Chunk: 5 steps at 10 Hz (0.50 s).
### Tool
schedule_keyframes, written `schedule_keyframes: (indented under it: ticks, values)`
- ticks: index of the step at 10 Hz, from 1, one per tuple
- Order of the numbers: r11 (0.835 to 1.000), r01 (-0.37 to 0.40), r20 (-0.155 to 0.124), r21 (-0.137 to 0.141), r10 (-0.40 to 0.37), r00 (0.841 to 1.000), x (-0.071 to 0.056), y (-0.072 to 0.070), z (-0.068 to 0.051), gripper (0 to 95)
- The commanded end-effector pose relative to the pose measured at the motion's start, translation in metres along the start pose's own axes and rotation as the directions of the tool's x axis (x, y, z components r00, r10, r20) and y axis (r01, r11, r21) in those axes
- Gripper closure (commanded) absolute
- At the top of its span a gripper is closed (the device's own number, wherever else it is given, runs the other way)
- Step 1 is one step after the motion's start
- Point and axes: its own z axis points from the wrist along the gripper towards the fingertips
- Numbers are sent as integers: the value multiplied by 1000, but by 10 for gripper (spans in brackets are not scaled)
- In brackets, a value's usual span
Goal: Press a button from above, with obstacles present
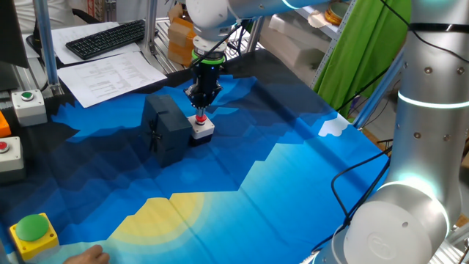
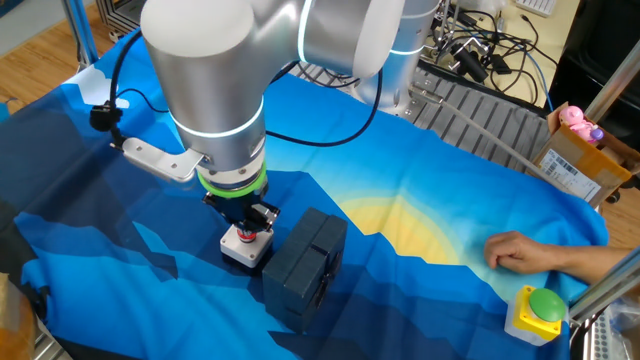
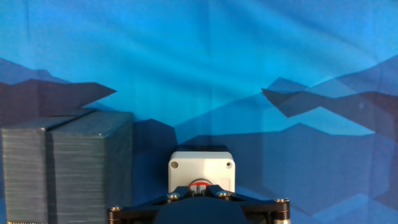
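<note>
Tool [image 1: 200,110] over red button [image 1: 200,120], block [image 3: 65,165] ribbed in hand view

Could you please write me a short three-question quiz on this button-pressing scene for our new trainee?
1. True or false: the gripper is directly above the small white box that carries the red button.
2. Multiple choice: in the hand view, the dark block stands where relative to the white box? A) to its left B) to its right C) on top of it
3. Fill in: the big button on the yellow box near the person's hand is coloured ____.

Key
1. True
2. A
3. green
</note>
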Motion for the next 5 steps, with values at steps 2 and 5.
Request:
schedule_keyframes:
  ticks: [2,5]
  values:
    - [1000,-5,-8,-5,5,1000,-5,3,-3,950]
    - [1000,-7,-10,-7,7,1000,-8,6,-8,950]
